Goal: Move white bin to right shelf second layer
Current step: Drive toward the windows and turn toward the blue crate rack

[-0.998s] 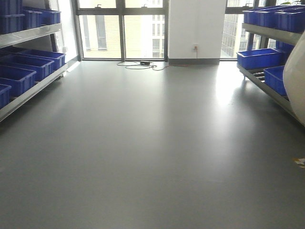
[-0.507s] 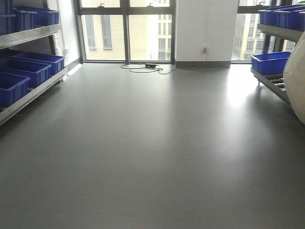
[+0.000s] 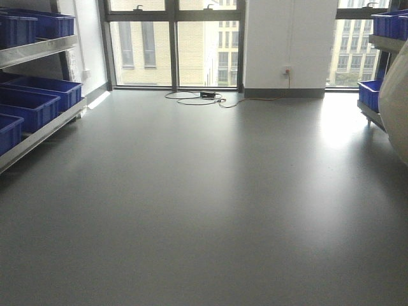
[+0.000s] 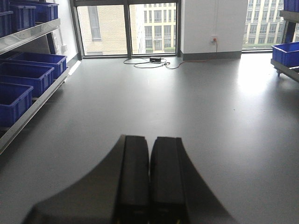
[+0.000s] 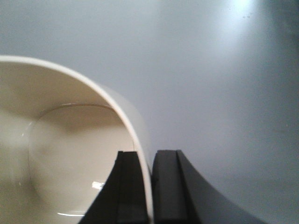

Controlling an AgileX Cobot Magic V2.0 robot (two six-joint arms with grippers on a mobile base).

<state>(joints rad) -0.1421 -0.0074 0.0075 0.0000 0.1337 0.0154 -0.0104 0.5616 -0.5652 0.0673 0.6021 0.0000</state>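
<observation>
The cream-white bin [image 5: 60, 158] fills the left of the right wrist view, its hollow inside facing the camera. My right gripper [image 5: 148, 156] is shut on the bin's rim, one finger inside the wall and one outside, above grey floor. In the front view the bin's outer side [image 3: 396, 108] shows as a pale curve at the right edge. My left gripper [image 4: 150, 142] is shut with nothing in it, held over the floor. The right shelf [image 3: 373, 115] shows only as a corner at the far right, with blue crates on both its upper and lower layers.
Blue crates [image 3: 29, 105] line the left rack [image 3: 38, 137] on two levels. More blue crates [image 3: 390, 24] sit on the right rack. Windows and a white wall close the far end, with a cable and power block [image 3: 207, 95] on the floor there.
The front view has swung left: the window wall and socket drifted right, the right rack has slid almost out of frame, and the left rack shows fewer crates. The bin stays at the right edge.
</observation>
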